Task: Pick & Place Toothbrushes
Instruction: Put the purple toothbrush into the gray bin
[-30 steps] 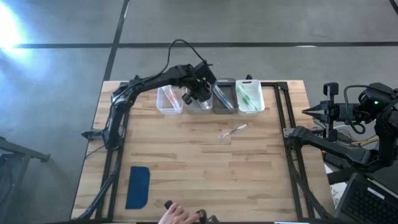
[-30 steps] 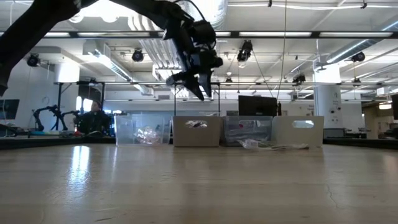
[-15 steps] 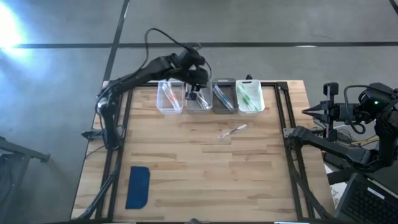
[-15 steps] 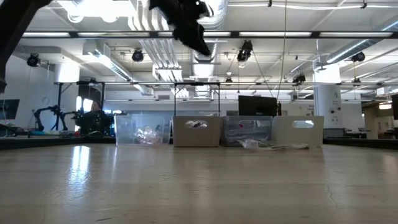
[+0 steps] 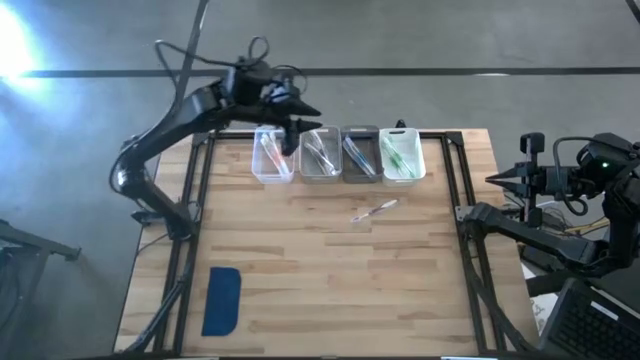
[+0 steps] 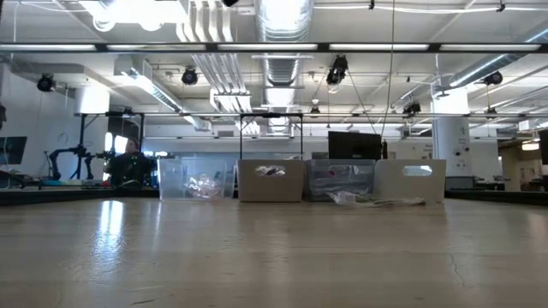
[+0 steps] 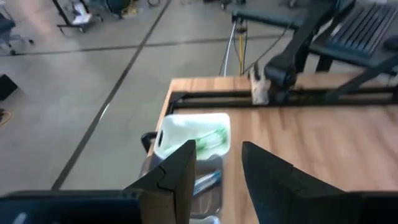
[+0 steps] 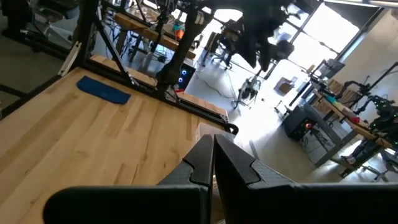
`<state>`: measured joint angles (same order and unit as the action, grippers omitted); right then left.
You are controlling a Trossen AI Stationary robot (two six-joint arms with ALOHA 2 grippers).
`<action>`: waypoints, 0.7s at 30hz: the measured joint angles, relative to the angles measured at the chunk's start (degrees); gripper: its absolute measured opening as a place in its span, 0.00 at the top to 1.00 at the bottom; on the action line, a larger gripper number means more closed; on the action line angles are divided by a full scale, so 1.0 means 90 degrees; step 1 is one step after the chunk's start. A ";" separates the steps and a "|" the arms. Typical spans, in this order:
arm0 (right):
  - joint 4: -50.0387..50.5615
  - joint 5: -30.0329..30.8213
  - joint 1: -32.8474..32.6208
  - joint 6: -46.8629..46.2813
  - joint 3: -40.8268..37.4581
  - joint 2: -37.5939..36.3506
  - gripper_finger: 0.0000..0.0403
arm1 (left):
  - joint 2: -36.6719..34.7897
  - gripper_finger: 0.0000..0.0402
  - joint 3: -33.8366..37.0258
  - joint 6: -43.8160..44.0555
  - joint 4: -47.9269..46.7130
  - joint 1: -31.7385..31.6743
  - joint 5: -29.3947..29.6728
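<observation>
Item one, left gripper (image 5: 292,118): I have it raised above the far edge of the table (image 5: 320,270), over the bins at the left end of the row. In its wrist view the two fingers (image 7: 177,171) stand partly apart with nothing between them.

Item two, right gripper (image 8: 212,155): I see it parked off the table's right side, fingers pressed together, empty.

Item three, bins: four small ones in a row along the far edge. From the left, the first bin (image 5: 271,158) holds pink-accented toothbrushes (image 5: 273,153), the second bin (image 5: 320,156) pale ones, the third bin (image 5: 359,156) bluish ones, the fourth bin (image 5: 401,155) green ones (image 5: 400,153).

Item four, loose toothbrush (image 5: 374,211): it lies flat on the bare wood, just in front of the third and fourth bins, apart from both grippers.

Item five, blue pad (image 5: 222,300): near left corner of the table, well away from everything else.
</observation>
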<state>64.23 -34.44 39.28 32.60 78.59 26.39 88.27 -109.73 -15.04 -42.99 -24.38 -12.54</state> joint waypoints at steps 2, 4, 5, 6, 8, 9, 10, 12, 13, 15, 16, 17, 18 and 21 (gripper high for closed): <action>-0.0015 0.0000 0.0001 0.0058 0.0000 0.0000 0.98 | -0.0264 0.66 0.0158 0.0211 0.0109 0.0113 0.0116; -0.0022 -0.0006 0.0000 0.0098 0.0002 0.0019 0.98 | -0.0540 0.66 0.0367 0.0365 0.0234 0.0245 0.0325; -0.0046 -0.0007 0.0000 0.0084 0.0002 0.0033 0.98 | -0.0692 0.66 0.0498 0.0436 0.0327 0.0322 0.0493; -0.0083 -0.0009 -0.0001 0.0001 0.0002 0.0063 0.98 | -0.0851 0.66 0.0645 0.0487 0.0440 0.0411 0.0659; -0.0156 -0.0012 -0.0001 -0.0385 0.0002 0.0138 0.98 | -0.1196 0.66 0.0984 0.0542 0.0745 0.0549 0.0954; -0.0224 -0.0012 -0.0001 -0.0705 0.0002 0.0173 0.98 | -0.1369 0.66 0.1166 0.0578 0.0939 0.0615 0.1061; -0.0338 -0.0005 0.0001 -0.1028 0.0002 0.0215 0.98 | -0.1541 0.66 0.1365 0.0638 0.1148 0.0668 0.1155; -0.0738 -0.0010 -0.0001 -0.1641 0.0002 0.0342 0.98 | -0.1861 0.66 0.1770 0.0775 0.1592 0.0730 0.1247; -0.0976 -0.0010 -0.0001 -0.2000 0.0002 0.0410 0.98 | -0.2027 0.66 0.1991 0.0838 0.1819 0.0745 0.1262; -0.1429 -0.0007 0.0001 -0.2673 0.0002 0.0540 0.98 | -0.2357 0.66 0.2434 0.0979 0.2237 0.0777 0.1271; -0.1649 -0.0007 -0.0001 -0.2941 0.0002 0.0606 0.98 | -0.2529 0.66 0.2661 0.1042 0.2447 0.0777 0.1271; -0.1838 -0.0007 0.0001 -0.3140 0.0002 0.0665 0.98 | -0.2706 0.66 0.2896 0.1106 0.2646 0.0780 0.1268; -0.2007 -0.0010 -0.0001 -0.3275 0.0002 0.0729 0.98 | -0.2882 0.66 0.3130 0.1157 0.2843 0.0780 0.1276; -0.2488 -0.0011 -0.0001 -0.3705 0.0002 0.0959 0.98 | -0.3372 0.66 0.3808 0.1297 0.3307 0.0780 0.1363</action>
<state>41.83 -34.53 39.27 -0.74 78.61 35.03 57.92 -75.46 -3.37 -13.22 -17.37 -0.27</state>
